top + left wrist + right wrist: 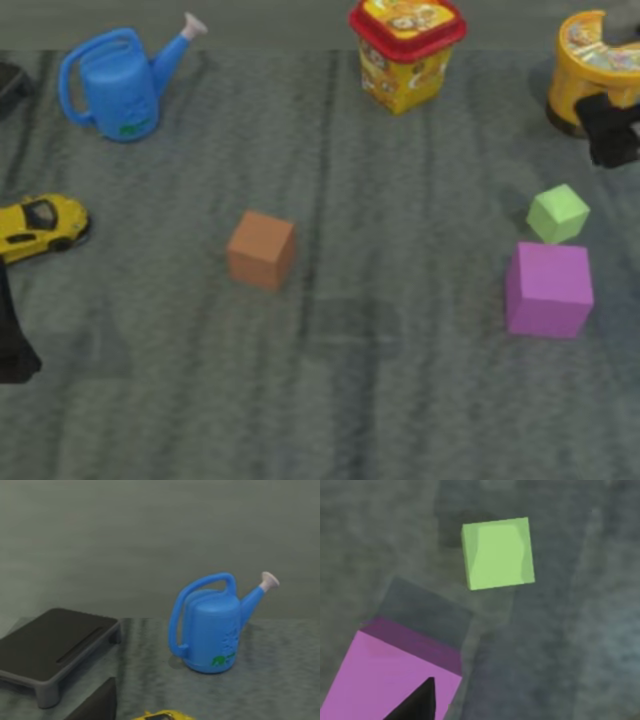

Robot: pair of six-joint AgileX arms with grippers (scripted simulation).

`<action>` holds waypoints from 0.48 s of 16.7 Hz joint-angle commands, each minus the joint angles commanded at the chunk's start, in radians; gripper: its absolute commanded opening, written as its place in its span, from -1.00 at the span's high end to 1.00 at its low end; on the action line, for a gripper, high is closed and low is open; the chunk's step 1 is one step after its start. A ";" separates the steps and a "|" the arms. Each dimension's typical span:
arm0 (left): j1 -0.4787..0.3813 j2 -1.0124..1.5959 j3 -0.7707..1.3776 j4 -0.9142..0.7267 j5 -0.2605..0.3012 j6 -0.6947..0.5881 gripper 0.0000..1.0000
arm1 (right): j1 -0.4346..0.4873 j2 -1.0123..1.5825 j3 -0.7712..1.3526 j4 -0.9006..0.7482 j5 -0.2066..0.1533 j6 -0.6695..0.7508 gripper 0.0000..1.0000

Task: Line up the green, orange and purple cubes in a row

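Note:
The brownish-orange cube sits alone left of the table's middle. The small light-green cube and the large magenta-purple cube stand close together at the right, green behind purple with a narrow gap. My right gripper hangs behind and to the right of the green cube, holding nothing that I can see. Its wrist view looks down on the green cube and a corner of the purple cube. My left gripper is parked at the left edge, far from all three cubes.
A blue watering can stands at the back left, and a yellow toy car lies at the left edge. At the back are a red-lidded yellow tub and a yellow round container. A black stand sits by the can.

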 joint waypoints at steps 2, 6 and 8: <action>0.000 0.000 0.000 0.000 0.000 0.000 -1.00 | 0.012 0.167 0.150 -0.093 0.000 -0.021 -1.00; 0.000 0.000 0.000 0.000 0.000 0.000 -1.00 | 0.030 0.434 0.395 -0.231 -0.001 -0.052 -1.00; 0.000 0.000 0.000 0.000 0.000 0.000 -1.00 | 0.035 0.516 0.477 -0.272 -0.003 -0.062 -1.00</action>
